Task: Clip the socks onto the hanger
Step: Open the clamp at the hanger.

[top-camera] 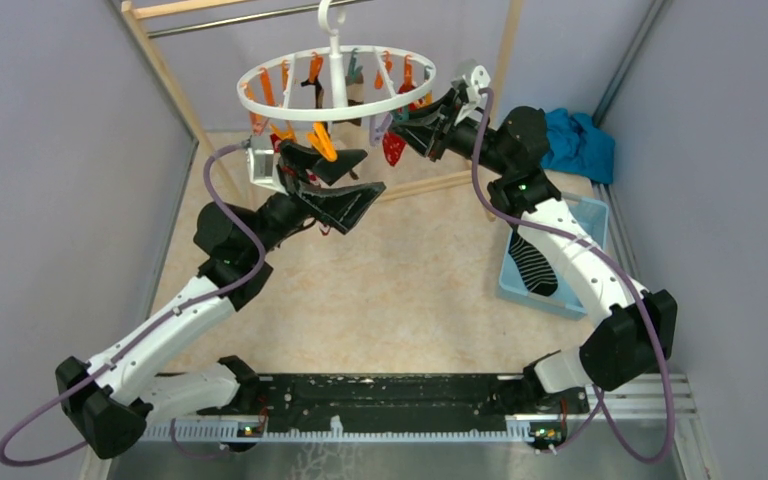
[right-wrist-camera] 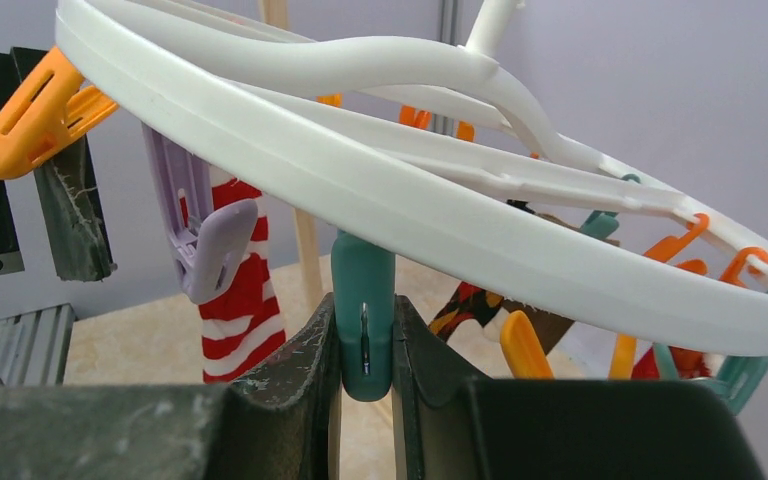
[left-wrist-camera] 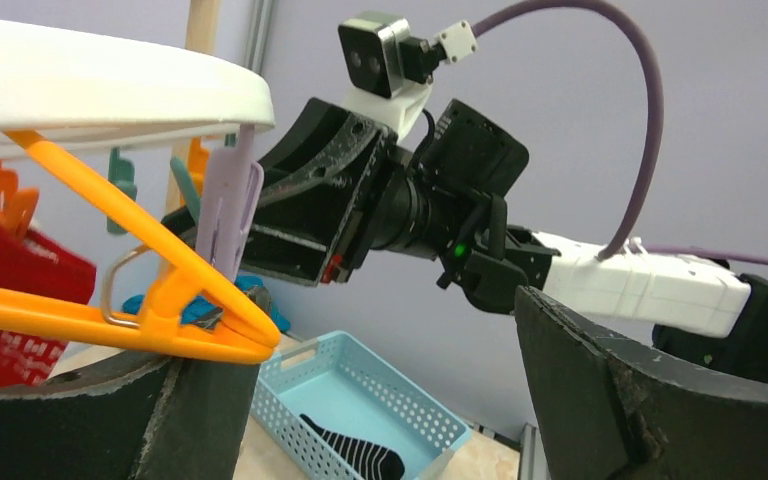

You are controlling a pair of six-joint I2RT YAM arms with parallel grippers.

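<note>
Pinching a teal clip under the hanger, the right gripper is clamped. The left gripper (spread wide) hangs beside an orange clip.

blocked: hanger rim, hanging clips, left claw, right claw pinching teal clip | free: above table middle

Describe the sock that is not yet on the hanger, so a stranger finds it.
Find the light blue basket at the right. One sock lies inside. It is black with thin white stripes; the other socks hang from the hanger.
</note>
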